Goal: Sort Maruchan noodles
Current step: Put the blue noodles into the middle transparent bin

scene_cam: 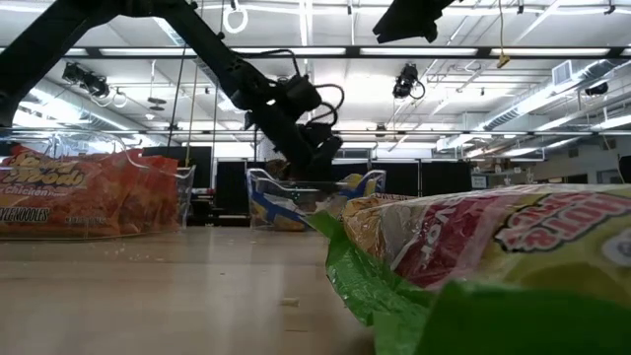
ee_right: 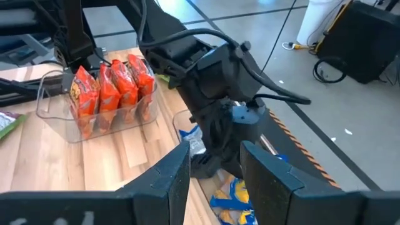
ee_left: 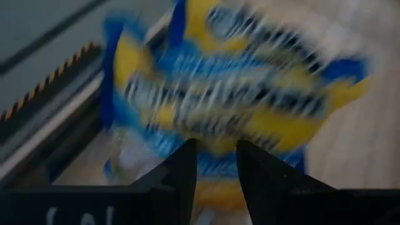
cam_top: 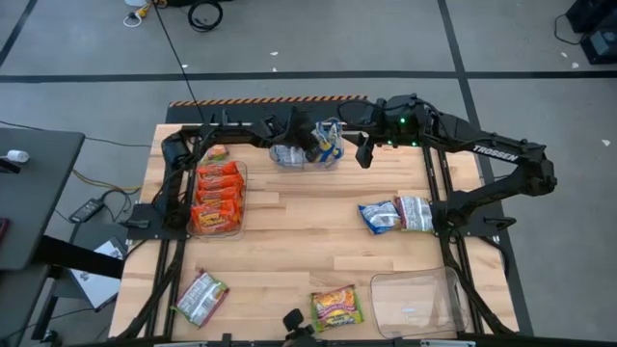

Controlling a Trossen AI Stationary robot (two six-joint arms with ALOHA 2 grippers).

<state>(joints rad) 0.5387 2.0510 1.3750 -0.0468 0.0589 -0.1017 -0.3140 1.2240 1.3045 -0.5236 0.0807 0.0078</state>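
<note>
The left gripper is reaching across the far edge of the table into the clear tray there, and its fingers are standing partly apart with only a narrow gap, right against a blue-and-yellow packet; whether they are actually pinching its edge or merely hovering at it I cannot tell. The right gripper is waiting just beside that tray, its fingers half open and holding nothing. The noodles are lying scattered: orange packets are filling the left tray, two blue and silver packets are lying loose on the right, a silver one and a yellow-green one are sitting near the front, and an empty tray is waiting at the front right. The likely trouble is that the crinkly wrapper is slipping from a thin pinch, or that the gripper is snagging the light tray's wall and dragging or tipping it off the far table edge. With both arms crowding the same tray, they are also risking a collision.
</note>
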